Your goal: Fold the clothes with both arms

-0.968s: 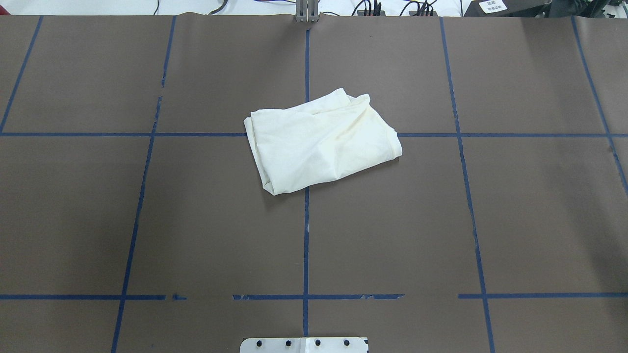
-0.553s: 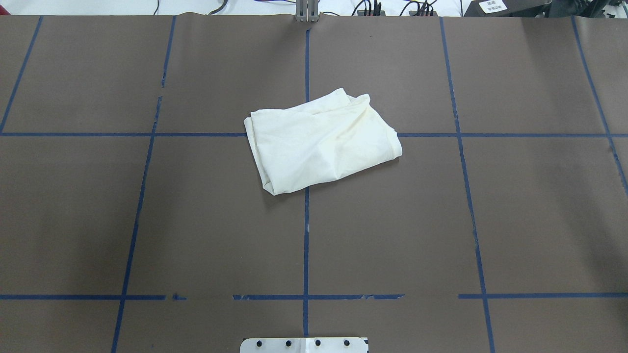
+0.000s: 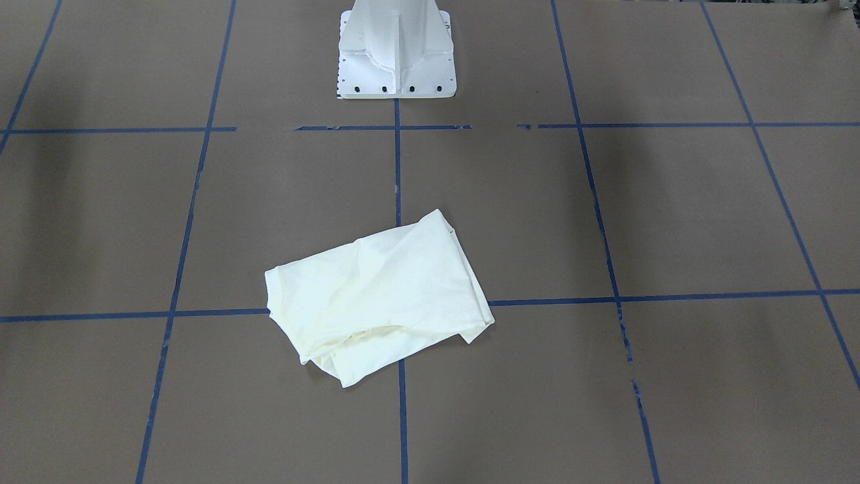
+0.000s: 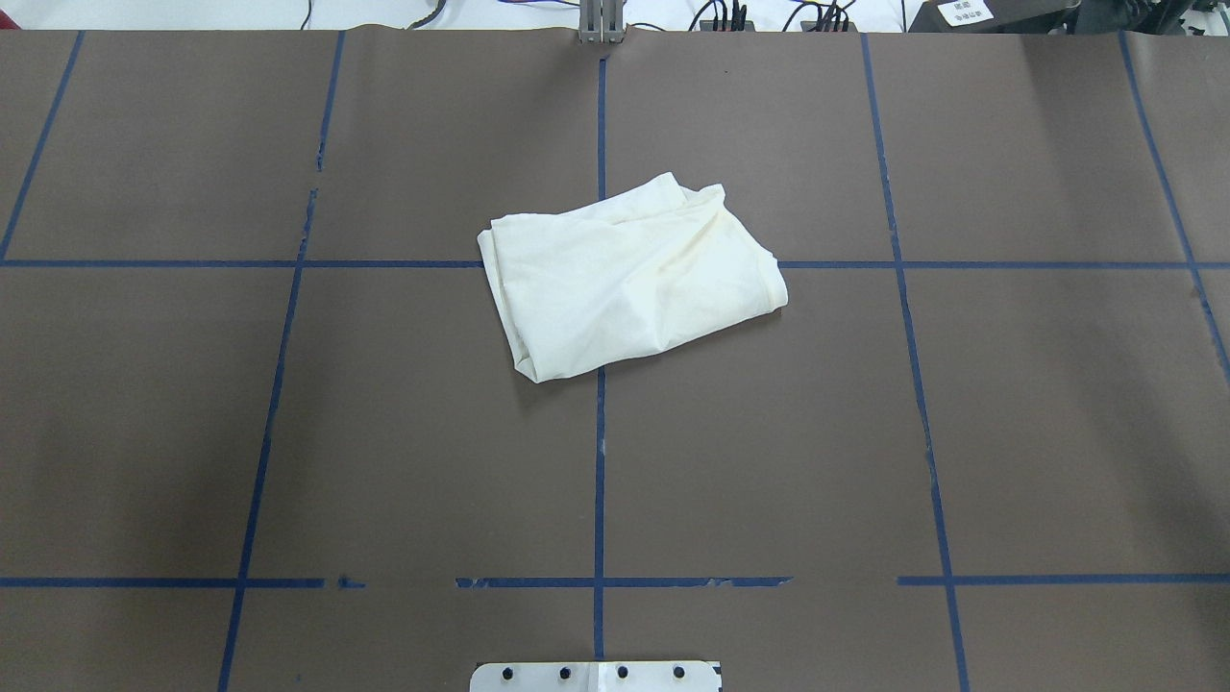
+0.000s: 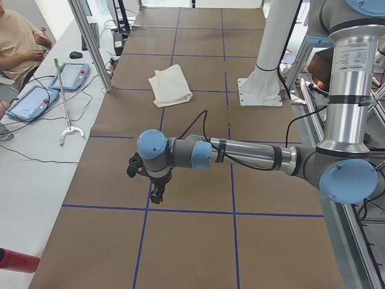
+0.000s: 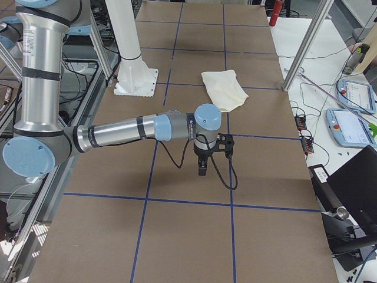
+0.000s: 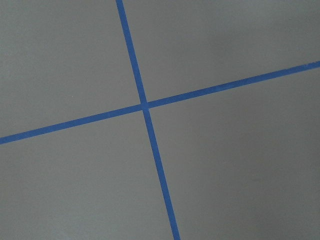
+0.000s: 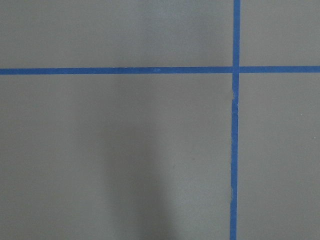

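Two blue tape lines [image 7: 145,106] cross on the brown table cover [image 7: 240,165]

The brown surface [image 4: 288,432] is crossed by blue tape lines [image 4: 600,481]. A folded cream shirt [image 4: 629,279] lies across a line crossing; the white pedestal base [image 3: 396,67] stands at the near edge.
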Tool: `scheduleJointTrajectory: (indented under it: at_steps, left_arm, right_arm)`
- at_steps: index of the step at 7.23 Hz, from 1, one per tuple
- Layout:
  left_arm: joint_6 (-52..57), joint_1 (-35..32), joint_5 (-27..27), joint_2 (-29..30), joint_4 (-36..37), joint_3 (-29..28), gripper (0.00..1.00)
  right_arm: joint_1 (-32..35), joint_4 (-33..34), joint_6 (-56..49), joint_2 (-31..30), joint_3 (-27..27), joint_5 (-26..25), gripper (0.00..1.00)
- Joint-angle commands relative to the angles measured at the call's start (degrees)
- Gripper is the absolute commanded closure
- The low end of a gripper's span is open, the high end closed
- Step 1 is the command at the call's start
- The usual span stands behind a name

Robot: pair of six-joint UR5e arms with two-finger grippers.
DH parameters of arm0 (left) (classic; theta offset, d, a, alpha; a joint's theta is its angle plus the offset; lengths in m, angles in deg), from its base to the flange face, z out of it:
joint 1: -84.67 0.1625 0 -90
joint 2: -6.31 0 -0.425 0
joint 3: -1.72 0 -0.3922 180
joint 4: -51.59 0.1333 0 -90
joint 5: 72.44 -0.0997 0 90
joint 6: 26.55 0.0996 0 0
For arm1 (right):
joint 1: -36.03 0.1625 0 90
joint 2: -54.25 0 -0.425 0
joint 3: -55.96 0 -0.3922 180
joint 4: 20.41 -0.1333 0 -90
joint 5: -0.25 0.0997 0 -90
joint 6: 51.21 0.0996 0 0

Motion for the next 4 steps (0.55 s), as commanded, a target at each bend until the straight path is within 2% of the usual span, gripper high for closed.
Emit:
scheduleJointTrajectory:
  at_steps: [1,4]
  left_arm:
    - [0.0,-0.3,0.0,0.9,0.7,0.8,0.00]
    - [0.3,-2.0,2.4,0.3,0.5,0.5,0.00]
  right_arm:
    - [0.2,0.0,-0.2,-0.3,0.5,-0.1,0.00]
    - [1.1,0.0,0.5,0.1,0.6,0.6,0.00]
